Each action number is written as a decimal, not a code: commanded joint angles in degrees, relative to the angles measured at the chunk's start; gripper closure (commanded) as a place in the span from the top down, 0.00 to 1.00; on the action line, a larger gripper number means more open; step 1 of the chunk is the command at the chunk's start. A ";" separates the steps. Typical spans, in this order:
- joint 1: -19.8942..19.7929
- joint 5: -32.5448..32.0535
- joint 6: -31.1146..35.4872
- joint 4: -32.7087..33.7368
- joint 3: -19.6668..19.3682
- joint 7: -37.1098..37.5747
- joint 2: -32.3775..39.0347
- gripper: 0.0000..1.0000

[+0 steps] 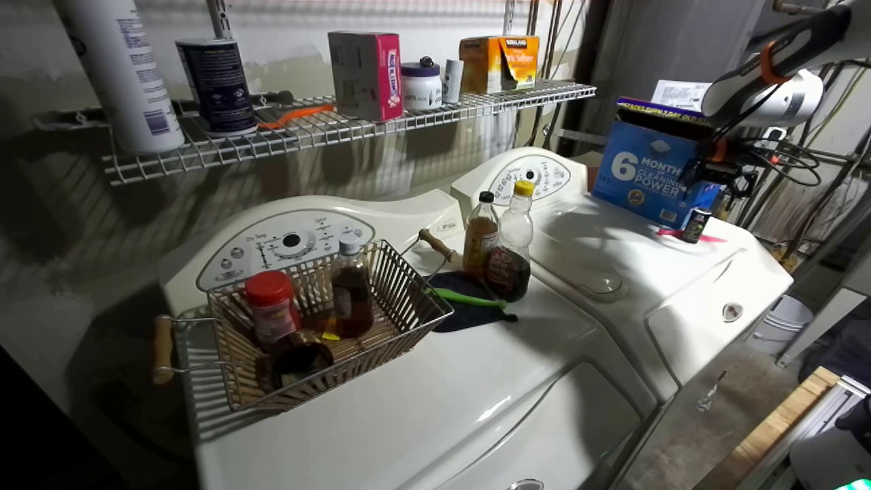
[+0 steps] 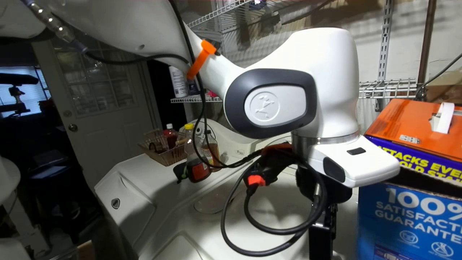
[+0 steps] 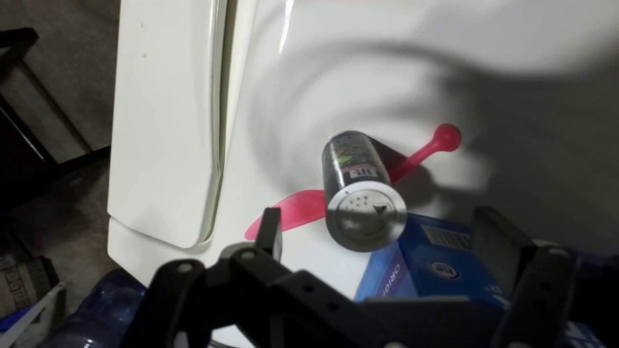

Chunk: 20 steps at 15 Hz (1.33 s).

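Your gripper (image 3: 379,224) hangs close by the blue box (image 1: 643,163), its fingers (image 3: 270,232) spread well apart, with only a gap between them. Through that gap in the wrist view you see the dark shaker (image 3: 358,179), standing upright just beside the blue box, its pale perforated lid (image 3: 366,216) facing up. The pink utensil (image 3: 297,210) lies beside the blue box as well, running behind the shaker; whether those two touch, you cannot tell. In an exterior view you also catch the orange top (image 2: 408,121) and white handle (image 2: 443,117) of the blue box. Beneath the blue box is the white appliance (image 1: 571,238). Well apart from the blue box, on the neighbouring dryer (image 1: 381,422), you have a yellow-capped bottle (image 1: 512,258) and a black-capped bottle (image 1: 478,239) side by side, with a green utensil (image 1: 469,297) lying on the dark cloth (image 1: 469,318) next to them. Farthest from the blue box on that dryer sits the wire basket (image 1: 340,362), holding a red-lidded jar (image 1: 272,312) and a pale-capped bottle (image 1: 351,294). Up on the wall (image 1: 289,44), one end toward the blue box, runs the wire shelf (image 1: 299,141), carrying a pink carton (image 1: 364,76) and a tall white container (image 1: 129,82).
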 commanded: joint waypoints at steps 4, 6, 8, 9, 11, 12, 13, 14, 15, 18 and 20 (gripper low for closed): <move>0.51 0.26 1.81 0.85 -1.04 1.86 3.14 1.00; 0.51 0.43 2.24 0.81 -1.14 1.94 3.59 0.73; 0.72 -0.05 2.59 0.85 -1.31 2.21 4.25 0.68; 0.74 0.06 2.92 0.82 -1.29 2.22 4.54 0.59; 0.79 0.16 3.25 0.81 -1.29 2.11 5.14 0.44; 0.89 -0.06 3.31 0.77 -1.38 2.14 5.28 0.38; 1.07 -0.46 3.30 0.71 -1.58 2.27 4.99 0.32; 1.39 -1.26 3.16 0.58 -1.89 2.33 4.20 0.23; 1.80 -2.32 2.07 0.27 -2.17 1.97 2.58 0.20; 3.53 -6.80 0.12 -0.99 -3.19 1.91 -2.51 0.20; 4.63 -10.19 -1.89 -1.53 -2.98 1.65 -6.42 0.20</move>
